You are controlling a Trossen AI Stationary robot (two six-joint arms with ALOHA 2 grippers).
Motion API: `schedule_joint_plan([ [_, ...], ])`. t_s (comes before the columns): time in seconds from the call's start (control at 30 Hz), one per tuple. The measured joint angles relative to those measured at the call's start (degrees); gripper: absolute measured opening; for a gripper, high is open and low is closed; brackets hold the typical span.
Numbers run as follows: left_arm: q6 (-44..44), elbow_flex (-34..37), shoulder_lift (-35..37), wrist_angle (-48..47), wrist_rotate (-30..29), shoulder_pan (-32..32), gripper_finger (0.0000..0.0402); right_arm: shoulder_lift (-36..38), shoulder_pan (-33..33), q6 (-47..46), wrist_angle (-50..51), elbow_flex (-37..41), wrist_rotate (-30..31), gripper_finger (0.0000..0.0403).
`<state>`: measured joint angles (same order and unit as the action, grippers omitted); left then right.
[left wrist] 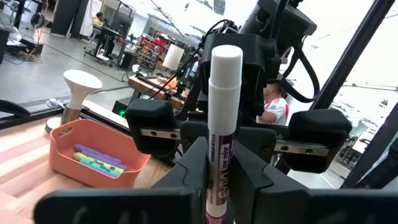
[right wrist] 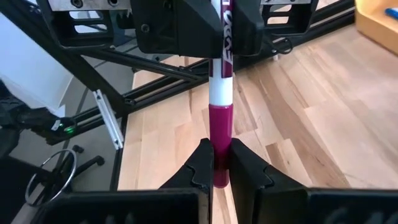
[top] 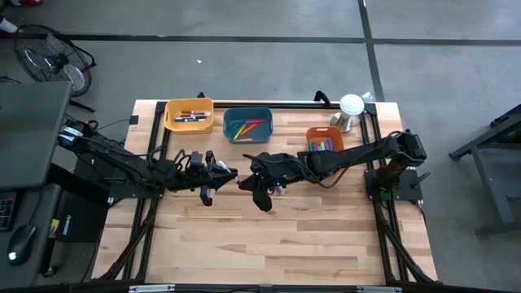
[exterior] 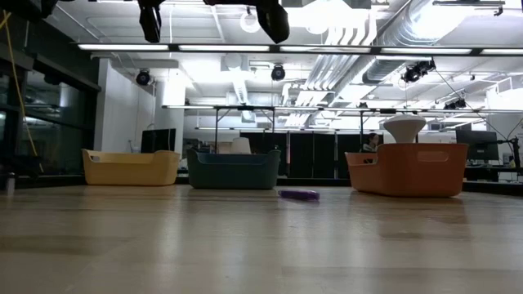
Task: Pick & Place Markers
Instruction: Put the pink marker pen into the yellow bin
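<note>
We see both end effectors meeting above bench (top: pixel 269 236) middle, in front of teal bin (top: pixel 247 124). Left end effector (left wrist: pixel 217 180) clamped on marker (left wrist: pixel 222 124) body; right end effector (right wrist: pixel 219 167) clamped on its magenta cap end. Marker held in air between them. Purple marker (exterior: pixel 298 194) lies on bench near orange bin (exterior: pixel 409 170).

My work surface is a pale butcher-block wooden table (top: pixel 269 236). Along its far edge sit a yellow plastic bin (top: pixel 189 115), a teal plastic bin (top: pixel 247 124) and an orange plastic bin (top: pixel 325 139). A purple marker (exterior: pixel 298 194) lies on the wood.
</note>
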<state>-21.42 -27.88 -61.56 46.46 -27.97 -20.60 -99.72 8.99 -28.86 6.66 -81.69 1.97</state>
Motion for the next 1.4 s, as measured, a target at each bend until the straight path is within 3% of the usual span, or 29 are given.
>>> schedule_joint_plan([
  [0.13,-0.03,0.01,0.00,-0.02,0.00,-0.02,0.0031,-0.02,-0.04,-0.25,-0.02,0.00,-0.64,0.0028],
  [0.37,0.18,0.00,-0.01,-0.40,-0.72,0.00,0.0031,-0.02,0.00,-0.60,-0.03,0.00,-1.40,0.0118],
  [0.6,-0.10,-0.08,0.02,-0.61,-1.88,-0.02,0.0031,1.57,-0.07,-0.45,-0.01,0.07,-3.75,0.0171],
  [0.83,-1.69,-0.02,0.01,-4.29,-14.86,0.90,0.0031,7.16,-0.32,1.04,5.75,-0.03,-1.31,0.0183],
  [1.1,-9.86,-0.06,0.00,-10.36,-18.48,10.90,0.0031,13.74,-0.37,3.42,20.40,0.00,6.87,0.0171],
  [1.4,-24.53,-0.23,3.51,-21.36,-21.34,25.39,0.0031,15.66,-0.33,3.34,32.34,0.00,9.42,0.0168],
])
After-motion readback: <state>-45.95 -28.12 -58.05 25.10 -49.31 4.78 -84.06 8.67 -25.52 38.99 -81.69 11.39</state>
